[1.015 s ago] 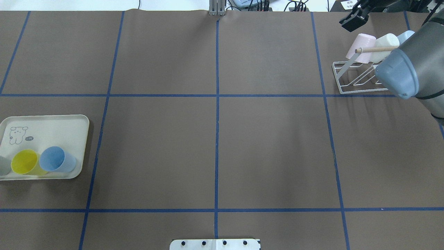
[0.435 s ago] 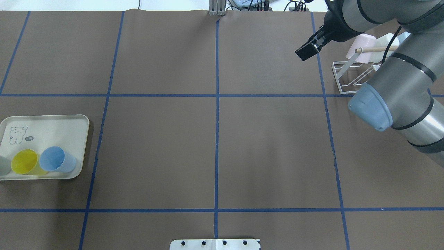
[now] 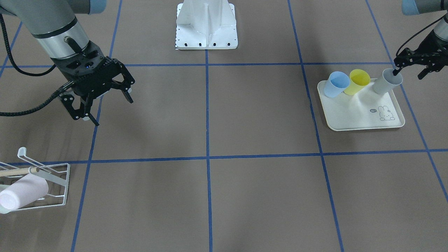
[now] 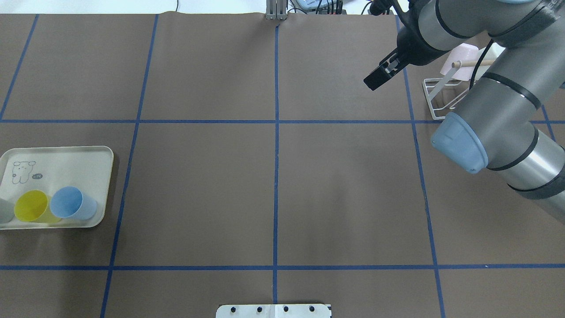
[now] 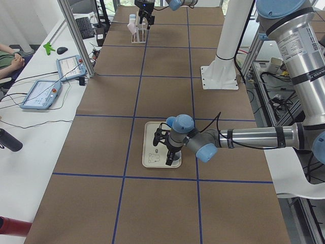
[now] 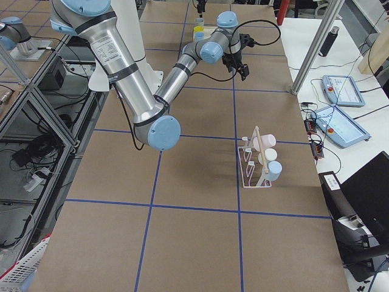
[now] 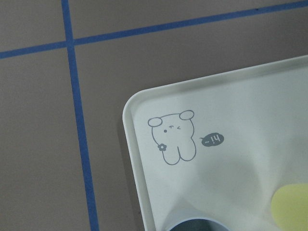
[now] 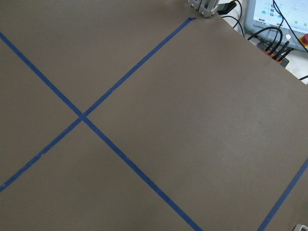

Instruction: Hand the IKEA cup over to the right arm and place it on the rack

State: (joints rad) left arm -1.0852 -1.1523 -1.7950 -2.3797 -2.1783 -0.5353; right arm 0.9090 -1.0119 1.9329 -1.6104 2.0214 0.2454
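IKEA cup [image 3: 387,81], grey, is standing upright in a corner of the rabbit tray [image 3: 353,120]. The left claw [image 3: 407,75] is hovering spread at its rim, one finger seemingly inside; the right claw [image 3: 113,112] is hanging spread and empty near the rack [image 3: 56,182]. Light, stiff, slick plastic is probably asking for a pinch across the wall.
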